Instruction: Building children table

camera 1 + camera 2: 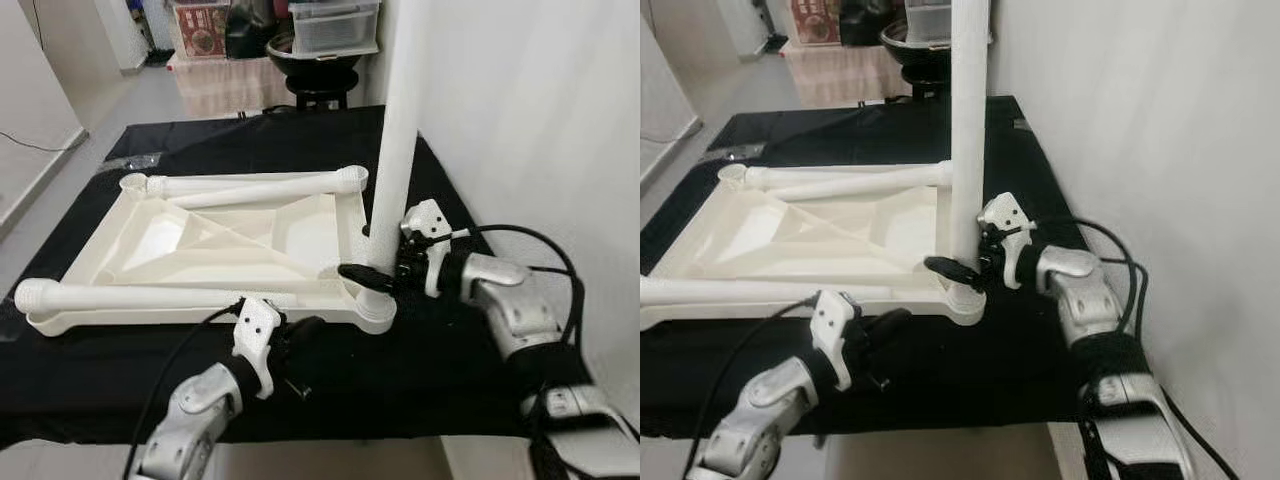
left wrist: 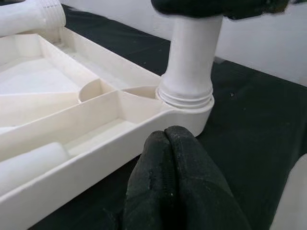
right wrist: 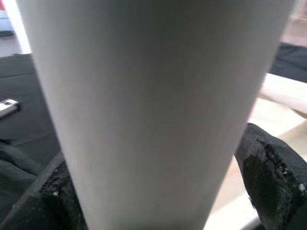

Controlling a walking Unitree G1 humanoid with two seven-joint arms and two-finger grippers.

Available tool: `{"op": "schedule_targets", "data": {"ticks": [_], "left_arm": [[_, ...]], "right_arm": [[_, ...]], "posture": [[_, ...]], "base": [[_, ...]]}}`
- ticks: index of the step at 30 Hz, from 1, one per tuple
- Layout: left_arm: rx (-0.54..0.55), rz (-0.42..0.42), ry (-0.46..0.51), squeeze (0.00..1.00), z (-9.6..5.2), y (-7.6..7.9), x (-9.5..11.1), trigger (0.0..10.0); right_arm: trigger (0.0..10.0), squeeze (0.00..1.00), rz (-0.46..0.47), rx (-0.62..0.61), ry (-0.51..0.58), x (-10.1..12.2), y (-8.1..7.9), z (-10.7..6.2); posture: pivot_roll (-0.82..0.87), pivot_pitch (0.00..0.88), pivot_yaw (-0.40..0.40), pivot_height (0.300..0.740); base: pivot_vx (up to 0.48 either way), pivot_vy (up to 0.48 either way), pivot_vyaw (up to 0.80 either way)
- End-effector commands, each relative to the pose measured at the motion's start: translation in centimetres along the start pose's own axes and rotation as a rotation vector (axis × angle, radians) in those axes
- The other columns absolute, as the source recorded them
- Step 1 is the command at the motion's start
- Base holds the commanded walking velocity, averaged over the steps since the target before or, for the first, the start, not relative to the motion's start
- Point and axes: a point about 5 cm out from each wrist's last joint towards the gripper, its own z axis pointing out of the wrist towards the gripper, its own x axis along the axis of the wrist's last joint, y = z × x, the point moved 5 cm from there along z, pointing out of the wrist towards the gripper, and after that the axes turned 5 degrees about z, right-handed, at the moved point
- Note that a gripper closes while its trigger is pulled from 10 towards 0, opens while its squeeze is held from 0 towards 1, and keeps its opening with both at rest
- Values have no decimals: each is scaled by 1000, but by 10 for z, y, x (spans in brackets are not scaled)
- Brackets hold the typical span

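Note:
A white plastic tabletop [image 1: 108,236] lies underside up on the black cloth [image 1: 440,370]. One white leg [image 1: 396,150] stands upright in its near right corner socket [image 1: 376,312]. My right gripper [image 1: 376,270] is shut on this leg just above the socket, with a black finger on each side of the leg [image 3: 153,96]. My left gripper [image 1: 303,332] is shut and holds nothing; it hovers low over the cloth in front of the tabletop's near edge, a little left of the socket. Its fingertips [image 2: 177,182] point at the leg's base [image 2: 189,91].
Three more legs lie on the tabletop, two along the far edge [image 1: 250,185] and one along the near edge [image 1: 130,295]. A white wall [image 1: 530,100] runs close on the right. A black stool and storage boxes [image 1: 325,45] stand behind the table.

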Motion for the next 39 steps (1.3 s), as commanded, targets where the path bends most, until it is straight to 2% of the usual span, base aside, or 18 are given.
{"op": "schedule_targets", "data": {"ticks": [1, 2, 5, 6, 13, 18, 21, 25, 26, 27, 29, 30, 31, 32, 34, 35, 37, 39], "left_arm": [[0, 10, -13, 0, -2, 1, -3, 10000], [-1, 10, -14, 0, -3, 2, -4, 10000], [-2, 11, -16, 0, -4, 3, -4, 10000], [-2, 11, -17, 0, -5, 3, -4, 10000], [-2, 9, -17, 0, -6, 5, -4, 10000], [-3, 5, -14, 0, -5, 6, -3, 10000], [-4, 3, -10, 0, -6, 6, -2, 10000], [-4, 2, -8, 0, -7, 6, -1, 10000], [-4, 2, -6, 0, -8, 5, 0, 10000], [-3, 1, -4, 0, -9, 4, 1, 10000], [-3, 1, -4, 0, -9, 4, 1, 10000], [-3, 0, -3, 0, -10, 3, 2, 10000], [-3, 0, -3, 0, -10, 3, 2, 10000], [-7, -1, -5, 0, -10, 2, 2, 10000], [-7, -1, -5, 0, -10, 2, 2, 10000], [-12, -3, -10, 0, -10, 1, 1, 10000], [-26, -4, -13, 0, -8, 2, 1, 10000], [-28, -5, -12, 0, -7, 1, 1, 10000]], "right_arm": [[10000, 0, 11, 7, 0, 1, 2, 3], [10000, 0, 22, -13, -2, 4, 8, 5], [10000, 0, 27, -22, -11, 5, 12, 6], [0, 0, 32, -22, -15, 6, 14, 7], [0, 0, 41, 18, -19, 5, 15, 2], [0, 0, 12, -6, -52, -11, 18, -14], [0, 0, -1, -94, -26, -15, 24, -31], [0, 0, 18, -190, 5, -19, 25, -37], [0, 0, 74, -262, 35, -26, 21, -36], [0, 0, 149, -431, 129, -34, 16, -28], [0, 0, 149, -431, 129, -34, 16, -28], [0, 0, 268, -563, 126, -71, -12, -11], [0, 0, 268, -563, 126, -71, -12, -11], [0, 0, 119, -590, 84, -71, -34, 2], [0, 0, 119, -590, 84, -71, -34, 2], [0, 0, 131, -612, 88, -72, -36, 7], [0, 0, 99, -598, 68, -72, -35, 12], [0, 0, 108, -600, 53, -73, -29, 13]], "posture": [[-99, 78, 22, 740], [-92, 78, 22, 740], [-87, 79, 21, 740], [-83, 82, 20, 740], [-85, 85, 19, 740], [-96, 93, 22, 740], [-105, 106, 23, 740], [-112, 115, 21, 740], [-124, 129, 23, 740], [-129, 134, 29, 740], [-129, 134, 29, 740], [-140, 143, 48, 740], [-140, 143, 48, 740], [-133, 147, 66, 740], [-133, 147, 66, 740], [-154, 135, 65, 740], [-121, 127, 45, 740], [-143, 119, 53, 740]], "base": [[0, 0, 0], [0, 0, 0], [0, 0, 0], [0, 0, 0], [0, 0, 0], [0, 0, 0], [0, 0, 0], [0, 0, 0], [0, 0, 0], [0, 0, 0], [0, 0, 0], [0, 0, 0], [0, 0, 0], [0, 0, 0], [0, 0, 0], [0, 0, 0], [0, 0, 0], [0, 0, 0]]}}
